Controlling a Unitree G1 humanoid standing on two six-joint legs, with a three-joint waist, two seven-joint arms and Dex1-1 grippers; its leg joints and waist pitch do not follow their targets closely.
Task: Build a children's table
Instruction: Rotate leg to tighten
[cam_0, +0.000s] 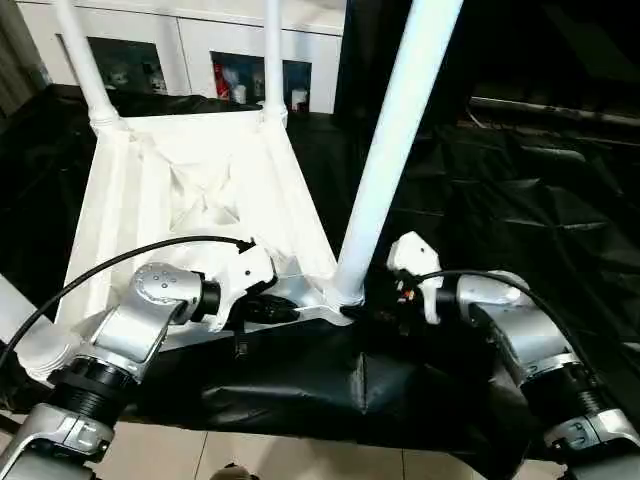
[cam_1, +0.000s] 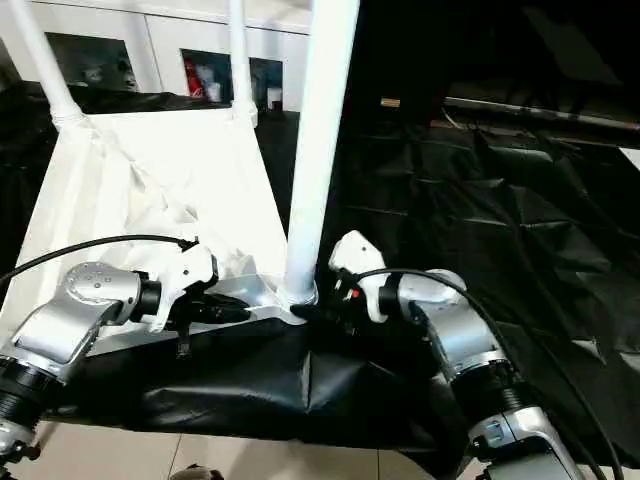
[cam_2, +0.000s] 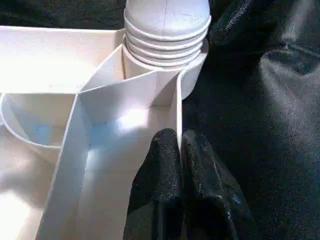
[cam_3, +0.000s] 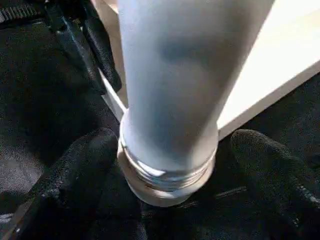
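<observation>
The children's table top (cam_0: 200, 190) lies upside down on black cloth, ribbed underside up. Two white legs (cam_0: 85, 60) (cam_0: 272, 55) stand in its far corner sockets. A third leg (cam_0: 395, 130) stands in the near right socket (cam_0: 345, 295). My left gripper (cam_0: 290, 312) is shut on the top's thin rim wall just beside that socket; in the left wrist view its black fingers (cam_2: 160, 170) pinch the wall below the leg's ribbed end (cam_2: 165, 40). My right gripper (cam_3: 175, 142) is open, with one finger (cam_3: 85, 165) on each side of the leg's base and a gap to the leg.
Crumpled black cloth (cam_0: 520, 180) covers the work surface and hangs over its near edge above light floor tiles (cam_0: 300, 455). A white cabinet (cam_0: 200, 50) with glass-fronted shelves stands behind the table top. A black cable (cam_0: 120, 260) loops over my left forearm.
</observation>
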